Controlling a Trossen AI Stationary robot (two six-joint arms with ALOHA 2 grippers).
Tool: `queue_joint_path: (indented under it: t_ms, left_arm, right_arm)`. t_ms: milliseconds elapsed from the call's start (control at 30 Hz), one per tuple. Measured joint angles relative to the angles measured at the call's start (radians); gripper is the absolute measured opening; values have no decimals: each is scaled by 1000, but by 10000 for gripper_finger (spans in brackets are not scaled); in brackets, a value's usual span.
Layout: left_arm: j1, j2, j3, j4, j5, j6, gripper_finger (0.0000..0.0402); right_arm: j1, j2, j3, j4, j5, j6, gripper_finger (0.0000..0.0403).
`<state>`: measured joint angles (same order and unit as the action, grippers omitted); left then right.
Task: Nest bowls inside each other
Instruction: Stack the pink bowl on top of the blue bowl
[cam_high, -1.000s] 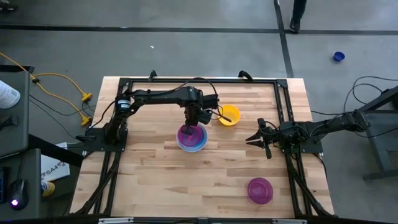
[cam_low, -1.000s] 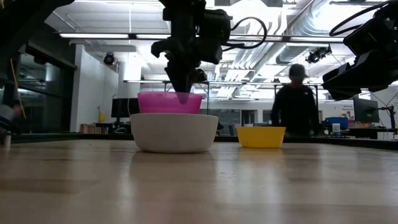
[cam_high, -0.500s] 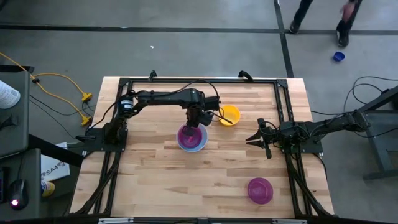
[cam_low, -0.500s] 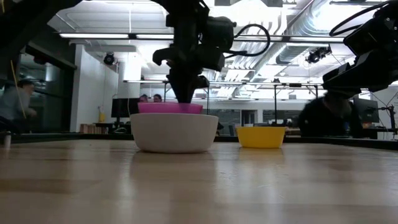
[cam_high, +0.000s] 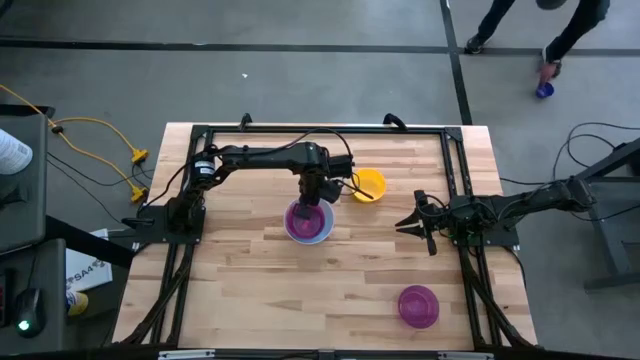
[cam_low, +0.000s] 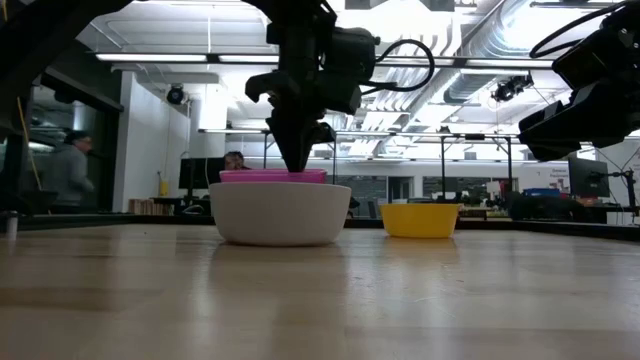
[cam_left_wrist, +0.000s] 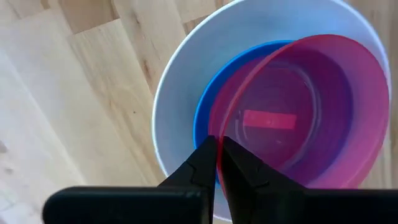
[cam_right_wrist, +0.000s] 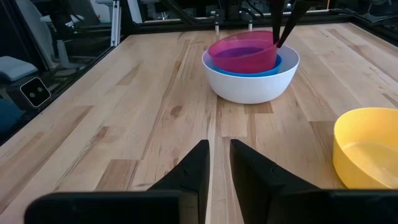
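Near the tabletop's (cam_high: 250, 290) middle, the round white plastic bowl (cam_low: 280, 213) holds the blue bowl (cam_left_wrist: 208, 106), with the red-pink bowl (cam_left_wrist: 311, 112) tilted inside. The left hand (cam_left_wrist: 217, 155) pinches its thin rim, a light, stiff, slippery hold. The yellow bowl (cam_high: 369, 185) sits toward the far edge; the purple bowl (cam_high: 418, 306) near the front right corner. The right hand (cam_right_wrist: 214, 163), narrowly parted, waits empty by the right edge. The blue bowl's seating is hidden.

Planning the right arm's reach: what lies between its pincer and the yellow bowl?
Only bare wooden table between the right pincer and the yellow bowl, in the high view.

Wooden table (cam_high: 250, 290), yellow cable (cam_high: 95, 125) on floor, person (cam_low: 68, 170) in background
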<state>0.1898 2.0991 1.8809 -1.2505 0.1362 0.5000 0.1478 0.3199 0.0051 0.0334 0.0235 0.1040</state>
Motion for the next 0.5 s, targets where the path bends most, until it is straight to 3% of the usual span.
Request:
queue_joint_path:
  t_ms: [500]
  left_arm:
    - [-1,0,0,-5,54,-26,30]
  right_arm:
    - [0,0,0,0,0,0,57]
